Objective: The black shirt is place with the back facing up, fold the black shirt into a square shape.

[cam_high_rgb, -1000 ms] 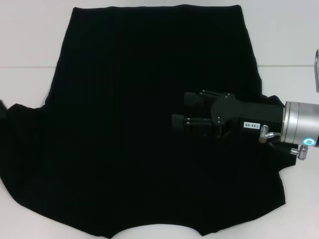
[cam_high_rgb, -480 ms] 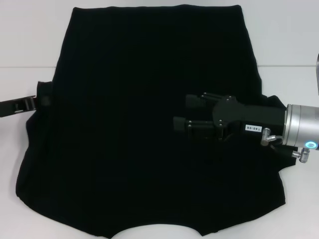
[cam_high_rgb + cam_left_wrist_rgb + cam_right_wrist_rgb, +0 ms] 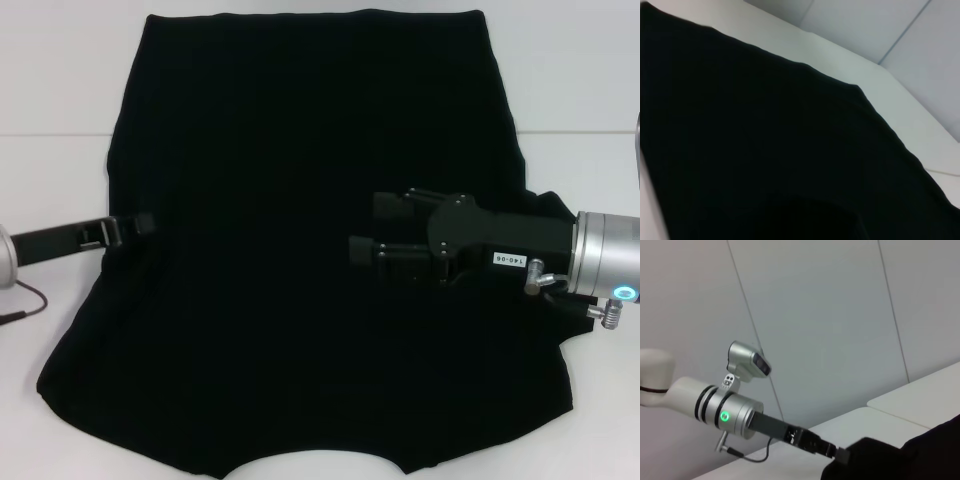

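The black shirt (image 3: 300, 130) lies spread flat on the white table (image 3: 60, 80), plain side up, and fills most of the head view. My left gripper (image 3: 143, 222) reaches in from the left and is shut on the shirt's left edge, holding that cloth lifted and drawn inward over the body. The right wrist view shows the left gripper (image 3: 839, 455) pinching a raised fold of the shirt (image 3: 920, 455). My right gripper (image 3: 366, 226) hovers low over the shirt's right middle, pointing left, open. The left wrist view shows only the shirt (image 3: 765, 150), table and wall.
A seam (image 3: 50, 135) crosses the white table behind the shirt's lower body. The left arm's thin cable (image 3: 25, 300) trails on the table at the left edge. A grey metal part (image 3: 635, 140) shows at the right edge.
My left gripper has come in from the left edge and moved right, pulling the shirt's left sleeve inward over the body. The right gripper has barely moved.
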